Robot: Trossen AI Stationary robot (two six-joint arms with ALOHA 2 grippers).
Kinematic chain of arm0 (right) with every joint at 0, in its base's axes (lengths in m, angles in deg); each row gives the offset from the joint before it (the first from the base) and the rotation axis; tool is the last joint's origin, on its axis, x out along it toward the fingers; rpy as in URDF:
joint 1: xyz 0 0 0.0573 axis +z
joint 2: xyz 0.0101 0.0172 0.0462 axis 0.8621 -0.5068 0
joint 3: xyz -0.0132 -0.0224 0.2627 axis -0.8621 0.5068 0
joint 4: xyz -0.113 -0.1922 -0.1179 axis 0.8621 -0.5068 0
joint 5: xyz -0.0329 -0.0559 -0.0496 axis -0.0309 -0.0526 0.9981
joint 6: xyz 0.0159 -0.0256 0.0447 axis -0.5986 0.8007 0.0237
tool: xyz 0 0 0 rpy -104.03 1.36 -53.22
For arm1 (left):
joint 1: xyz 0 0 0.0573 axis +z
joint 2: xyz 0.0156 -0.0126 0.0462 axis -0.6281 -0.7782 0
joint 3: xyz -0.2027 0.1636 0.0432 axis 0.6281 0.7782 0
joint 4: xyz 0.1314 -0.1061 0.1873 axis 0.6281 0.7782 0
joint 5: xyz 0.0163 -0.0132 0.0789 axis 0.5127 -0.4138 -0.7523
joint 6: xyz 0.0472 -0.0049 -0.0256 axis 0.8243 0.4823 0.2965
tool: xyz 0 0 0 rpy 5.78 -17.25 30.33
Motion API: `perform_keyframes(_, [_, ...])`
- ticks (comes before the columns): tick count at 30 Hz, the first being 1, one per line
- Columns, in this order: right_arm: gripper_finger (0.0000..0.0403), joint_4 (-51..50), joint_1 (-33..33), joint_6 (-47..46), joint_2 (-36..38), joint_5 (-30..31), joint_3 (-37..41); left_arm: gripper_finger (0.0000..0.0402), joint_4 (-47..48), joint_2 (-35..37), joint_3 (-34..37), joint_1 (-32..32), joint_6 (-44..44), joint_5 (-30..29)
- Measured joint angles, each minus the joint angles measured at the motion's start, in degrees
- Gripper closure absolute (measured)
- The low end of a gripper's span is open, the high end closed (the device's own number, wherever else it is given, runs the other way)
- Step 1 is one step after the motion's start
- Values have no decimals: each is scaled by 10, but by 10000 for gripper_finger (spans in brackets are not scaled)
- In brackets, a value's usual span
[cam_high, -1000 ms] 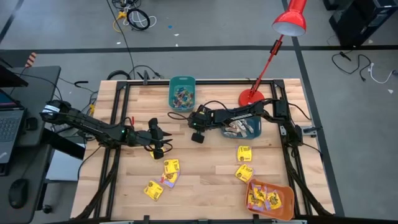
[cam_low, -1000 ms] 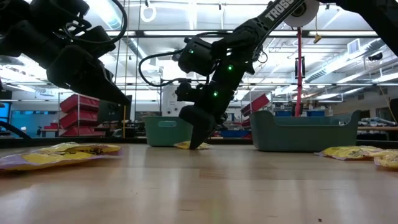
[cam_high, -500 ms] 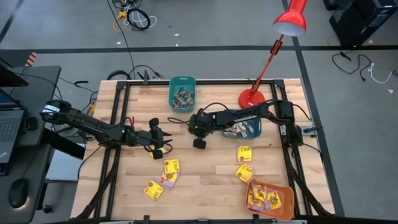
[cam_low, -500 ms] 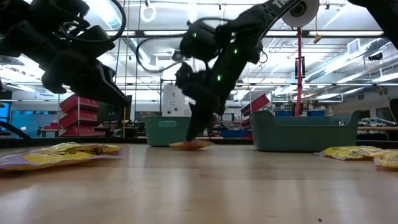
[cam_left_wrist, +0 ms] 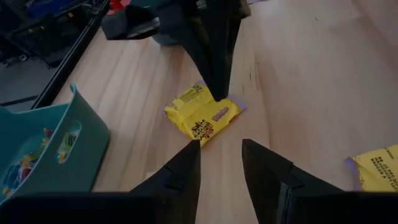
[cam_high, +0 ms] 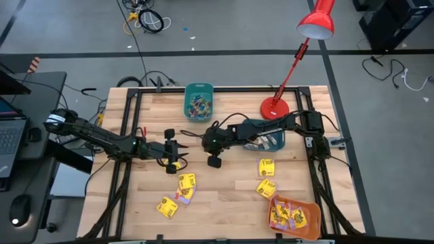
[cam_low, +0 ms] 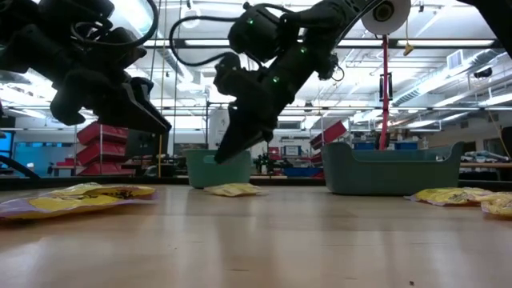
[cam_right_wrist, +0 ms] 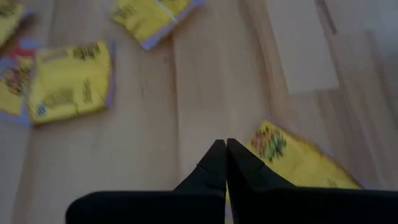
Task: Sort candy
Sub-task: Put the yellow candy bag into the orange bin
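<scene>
The left gripper (cam_high: 182, 157) hangs low over the wooden table (cam_high: 230, 196) with its jaws parted and empty, pointed at a yellow candy packet (cam_left_wrist: 202, 114) lying flat mid-table. The right gripper (cam_low: 222, 150) is poised just above that packet's far edge, jaws clenched on nothing. 4 more yellow packets (cam_high: 184, 184) lie toward the front left, 2 others (cam_high: 266, 177) toward the right beside the orange bin (cam_high: 294, 217) of packets. The teal bin (cam_high: 199, 102) at the back holds small coloured sweets.
</scene>
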Motion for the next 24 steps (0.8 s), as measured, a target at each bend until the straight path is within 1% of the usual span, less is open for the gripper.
perform_keyframes(3, [403, 17, 5, 1, 0, -1, 0, 274, -7, 0, 0, 0, -3, 0])
perform_keyframes(4, [403, 15, 8, 7, 0, 20, 0, 272, -10, 0, 0, 0, -3, 0])
perform_keyframes(5, [403, 8, 11, 20, 0, 55, 0, 271, -12, 0, 0, 0, -4, 0])
perform_keyframes(8, [403, -34, 23, 84, 0, 139, 0, 269, -11, 0, 0, 0, -16, 1])
perform_keyframes(10, [401, -52, 29, 120, 0, 162, 0, 269, -11, 0, 0, 0, -20, 1])
perform_keyframes(12, [393, -58, 36, 142, 0, 166, 0, 269, -10, 0, 0, 0, -27, 1])
perform_keyframes(16, [354, -59, 44, 162, 0, 165, 0, 269, -12, 0, 0, 0, -32, 1])
perform_keyframes(24, [239, -57, 46, 123, 0, 162, -1, 269, -12, 0, 0, 0, -37, 1])
